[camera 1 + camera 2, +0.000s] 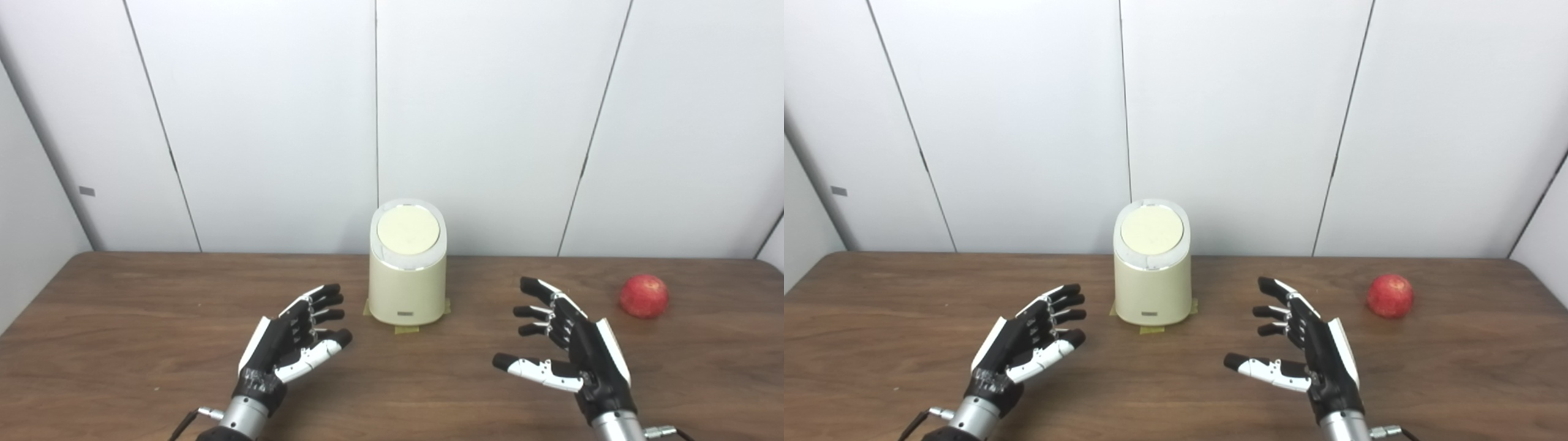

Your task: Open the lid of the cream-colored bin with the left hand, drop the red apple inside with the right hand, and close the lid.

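Both hands, left hand and right hand, hover open and empty; the closed lid on the light, rigid bin probably lifts at its rim, while the smooth, firm apple needs an enclosing grasp.

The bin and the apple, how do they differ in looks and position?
The cream-colored bin is a tall upright cylinder; the red apple is small, round and low. The bin stands mid-table between the two robot hands; the apple lies off to the right, beyond the right robot hand. Both rest untouched on the wooden table.
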Tool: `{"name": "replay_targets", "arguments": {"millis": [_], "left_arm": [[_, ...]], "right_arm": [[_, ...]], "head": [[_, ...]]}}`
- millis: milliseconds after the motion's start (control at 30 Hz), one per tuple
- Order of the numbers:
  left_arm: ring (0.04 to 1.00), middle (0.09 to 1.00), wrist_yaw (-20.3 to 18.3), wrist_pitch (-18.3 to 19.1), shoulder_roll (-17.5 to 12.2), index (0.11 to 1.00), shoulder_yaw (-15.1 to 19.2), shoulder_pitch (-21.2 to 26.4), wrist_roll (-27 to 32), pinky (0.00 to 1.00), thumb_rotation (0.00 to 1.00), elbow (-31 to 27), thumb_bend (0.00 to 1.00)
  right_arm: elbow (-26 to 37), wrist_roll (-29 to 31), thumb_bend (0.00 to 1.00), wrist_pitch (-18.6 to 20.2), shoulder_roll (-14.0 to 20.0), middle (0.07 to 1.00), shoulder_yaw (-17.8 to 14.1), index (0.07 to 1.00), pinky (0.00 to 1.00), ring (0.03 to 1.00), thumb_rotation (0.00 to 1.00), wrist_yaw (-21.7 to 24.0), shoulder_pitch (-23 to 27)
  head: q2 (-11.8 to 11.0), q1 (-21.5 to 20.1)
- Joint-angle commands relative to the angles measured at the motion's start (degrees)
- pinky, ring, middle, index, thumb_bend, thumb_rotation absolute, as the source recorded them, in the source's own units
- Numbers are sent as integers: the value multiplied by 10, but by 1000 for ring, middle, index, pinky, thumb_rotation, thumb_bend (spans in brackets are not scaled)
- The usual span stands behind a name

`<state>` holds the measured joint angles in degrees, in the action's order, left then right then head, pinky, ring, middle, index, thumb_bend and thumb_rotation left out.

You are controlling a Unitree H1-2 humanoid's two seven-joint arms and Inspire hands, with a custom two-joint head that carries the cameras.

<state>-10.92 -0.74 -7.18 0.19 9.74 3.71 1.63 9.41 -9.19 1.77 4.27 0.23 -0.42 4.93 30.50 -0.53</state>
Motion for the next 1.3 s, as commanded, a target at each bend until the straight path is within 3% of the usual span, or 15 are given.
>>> {"name": "replay_targets", "arguments": {"millis": [0,467,667,800,867,967,1267], "left_arm": [[794,837,2,-22,-1,846,1,25,4,646,315,-11,772],[787,841,15,-35,4,849,3,28,-8,644,324,-5,777],[905,942,41,-42,26,937,12,43,3,765,344,-11,760],[944,961,44,-37,32,949,20,81,14,825,328,-15,751],[987,991,46,-33,29,984,18,98,4,922,359,-13,768],[999,1000,51,-28,27,999,14,131,-11,983,366,1,800],[1000,1000,69,20,19,1000,-8,224,-76,1000,363,52,870]], "right_arm": [[13,2,765,-21,1,842,-1,807,597,715,185,-4,19],[6,6,764,-23,-1,841,-2,809,597,713,182,-5,22],[-6,5,761,-31,1,842,-2,811,594,711,176,-5,27],[-12,2,769,-37,2,846,-1,815,593,713,203,-6,28],[-15,2,767,-40,2,843,-1,811,593,713,195,-7,30],[-17,9,768,-39,0,845,-3,811,594,715,188,-5,31],[-23,1,767,-44,1,845,0,815,589,710,199,-9,35]], "head": [[-1,-1],[-9,-1],[-15,0],[-18,2],[-19,3],[-21,2],[-21,3]]}}
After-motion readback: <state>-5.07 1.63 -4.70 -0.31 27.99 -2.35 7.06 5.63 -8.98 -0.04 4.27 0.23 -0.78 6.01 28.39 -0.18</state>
